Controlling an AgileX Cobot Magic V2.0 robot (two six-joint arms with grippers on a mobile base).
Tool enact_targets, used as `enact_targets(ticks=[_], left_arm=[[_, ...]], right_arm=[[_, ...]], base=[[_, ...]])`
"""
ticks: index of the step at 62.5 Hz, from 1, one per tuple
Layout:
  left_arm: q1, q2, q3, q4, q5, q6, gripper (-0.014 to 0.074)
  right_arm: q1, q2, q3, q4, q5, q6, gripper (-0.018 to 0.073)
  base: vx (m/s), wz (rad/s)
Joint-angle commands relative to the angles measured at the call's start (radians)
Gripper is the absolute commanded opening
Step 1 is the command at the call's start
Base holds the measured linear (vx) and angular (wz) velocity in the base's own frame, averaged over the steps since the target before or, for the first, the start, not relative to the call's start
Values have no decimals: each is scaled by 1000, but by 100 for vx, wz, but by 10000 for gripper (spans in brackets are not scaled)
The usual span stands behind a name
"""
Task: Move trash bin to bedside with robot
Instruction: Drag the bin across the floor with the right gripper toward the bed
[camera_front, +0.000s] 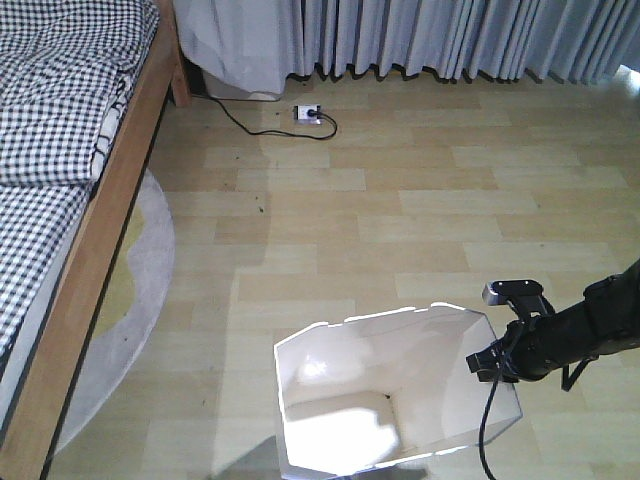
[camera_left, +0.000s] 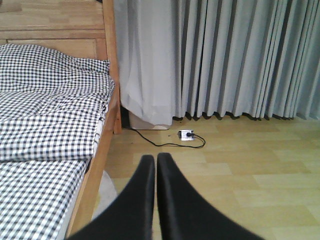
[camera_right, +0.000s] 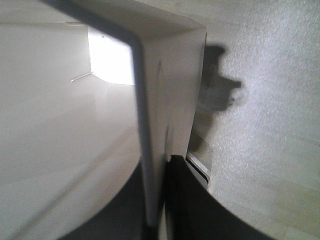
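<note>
Right gripper (camera_right: 156, 172): the jaws are clamped on the side wall of the trash bin (camera_front: 440, 385). One finger (camera_right: 192, 205) lies against the outside of the wall and the other against the cream inside, with the rim edge between them. In the front view the grip sits at 3 o'clock on the bin's rim, and the black right arm (camera_front: 590, 325) enters from the frame edge at 3 o'clock.

Left gripper (camera_left: 153, 157): the jaws are together, with the two black fingers touching along their length and nothing between them. They point toward the curtains (camera_left: 230, 55).

Trash bin: it is at 6 o'clock in the front view, over the wooden floor (camera_front: 420, 200), with its opening toward the camera. It is well apart from the bed frame (camera_front: 100, 240).

Bed: the frame runs along the 9 o'clock side and carries checked bedding (camera_front: 50, 100). A grey rug (camera_front: 145, 270) lies partly beneath it.

At 12 o'clock, a power strip (camera_front: 307, 113) lies on the floor near the curtains, with a black cable (camera_front: 245, 125) leading toward the bed corner.
</note>
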Motion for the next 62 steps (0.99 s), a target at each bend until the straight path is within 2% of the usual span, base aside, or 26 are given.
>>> enact_targets(ticks=[1,62], left_arm=[[-2,-14,19,-9,-79,-6,-6],[-2,-14,19,-9,-79,-6,-6]], right_arm=[[-3,-66,-6,29,195,3,-6],[-3,-66,-6,29,196,3,-6]], base=[[29,-4],[30,2]])
